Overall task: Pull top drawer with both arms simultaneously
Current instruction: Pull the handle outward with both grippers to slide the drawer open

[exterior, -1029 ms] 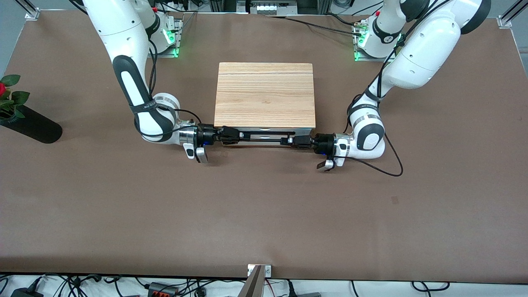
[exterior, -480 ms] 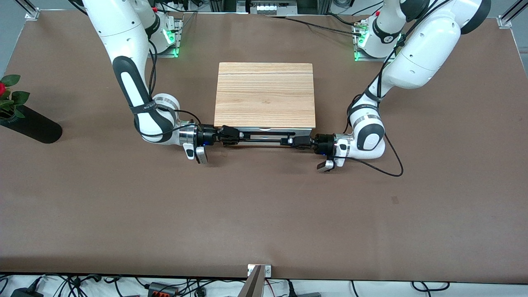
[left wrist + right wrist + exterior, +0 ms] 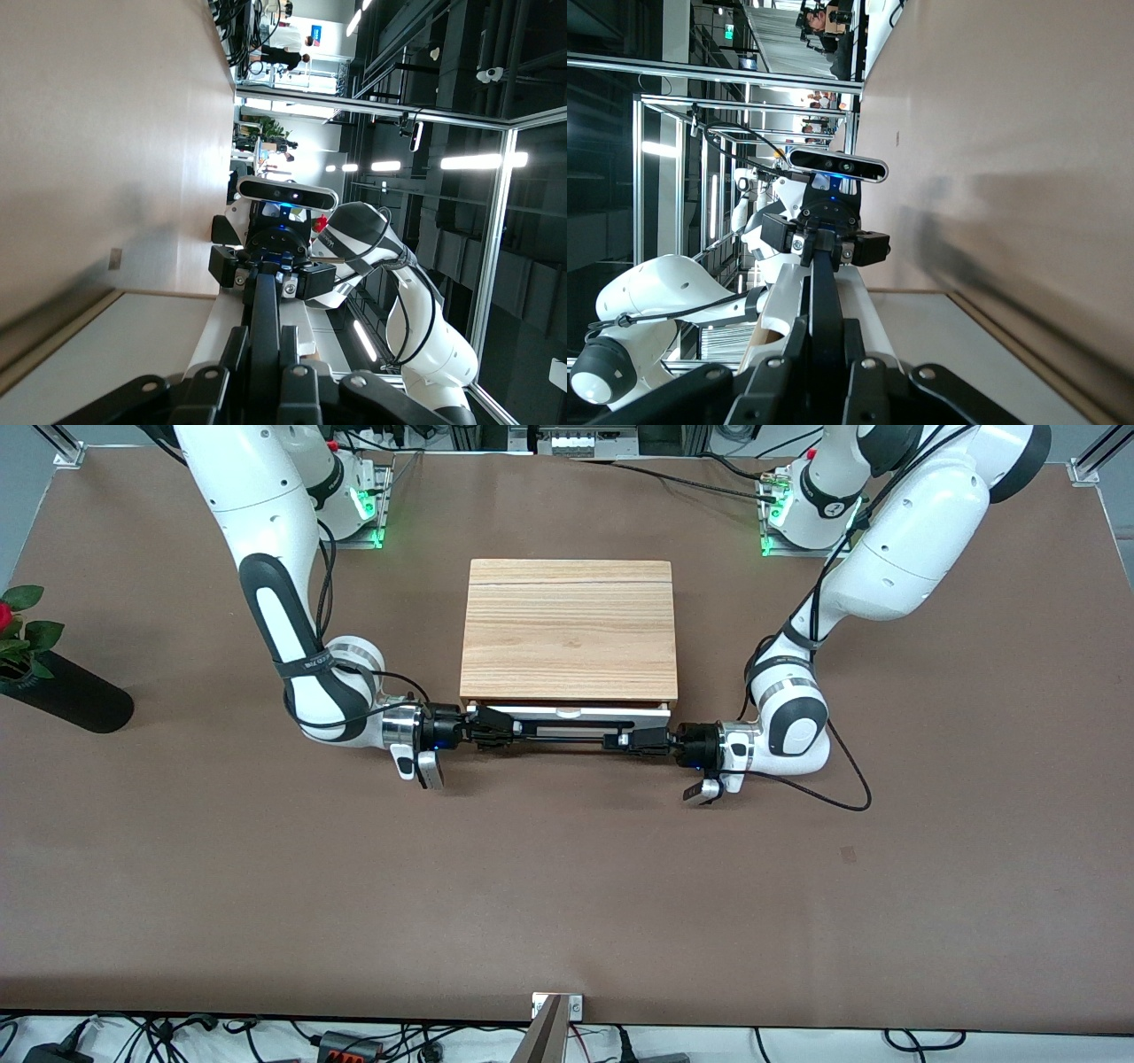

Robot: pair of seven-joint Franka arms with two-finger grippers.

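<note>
The top drawer (image 3: 567, 711) of the wood-topped cabinet (image 3: 569, 629) stands a little way out, its white front panel and a thin strip of reddish-brown wood showing. Its long black bar handle (image 3: 567, 734) runs across the front. My right gripper (image 3: 502, 732) is shut on the handle at the right arm's end. My left gripper (image 3: 627, 740) is shut on it at the left arm's end. In the left wrist view the handle (image 3: 264, 319) runs between my fingers (image 3: 233, 354) toward the right gripper. In the right wrist view the handle (image 3: 825, 301) runs likewise between my fingers (image 3: 796, 341).
A black vase (image 3: 62, 691) with a red flower lies at the table's edge on the right arm's end. Cables (image 3: 842, 779) trail from the left wrist onto the brown table (image 3: 567, 886).
Both grippers have moved toward the front camera with the handle, and the drawer has slid a little way out of the cabinet.
</note>
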